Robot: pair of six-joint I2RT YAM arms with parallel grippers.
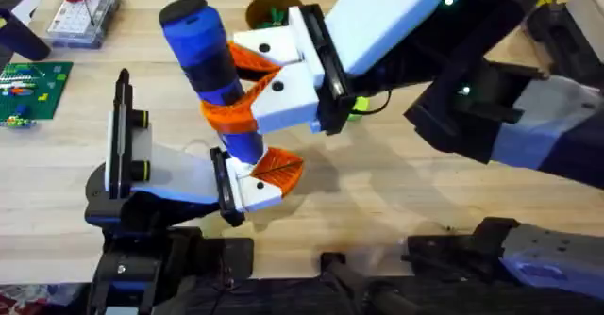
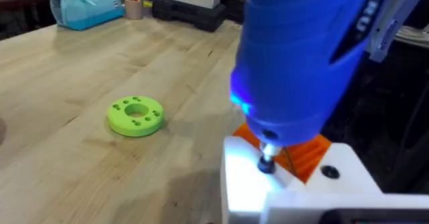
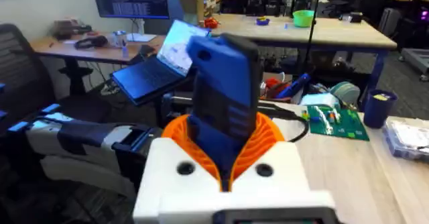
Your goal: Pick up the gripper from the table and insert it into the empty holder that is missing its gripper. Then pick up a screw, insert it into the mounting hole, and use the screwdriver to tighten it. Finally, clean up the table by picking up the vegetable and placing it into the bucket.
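My right gripper [image 1: 247,87] [image 3: 224,158] reaches in from the upper right and is shut on the blue screwdriver [image 1: 209,56] [image 3: 224,83], gripping its body between orange ribbed pads. The screwdriver stands tilted, black cap up. Its silver bit [image 2: 267,158] presses down onto the white and orange front of my left gripper [image 1: 260,178], which lies low over the table [image 1: 396,174]. A blue light glows on the screwdriver body [image 2: 301,56]. The screw is hidden under the bit. The orange-brown bucket [image 1: 260,9] sits behind the right gripper with something green in it; whether that is the vegetable is unclear.
A lime-green disc with holes [image 2: 135,115] lies on the table; its edge peeks out under the right arm [image 1: 360,107]. At the far left are a green circuit board [image 1: 33,87] and a clear box holding a red-handled screwdriver [image 1: 83,13]. A blue pouch [image 2: 87,4] sits farther off.
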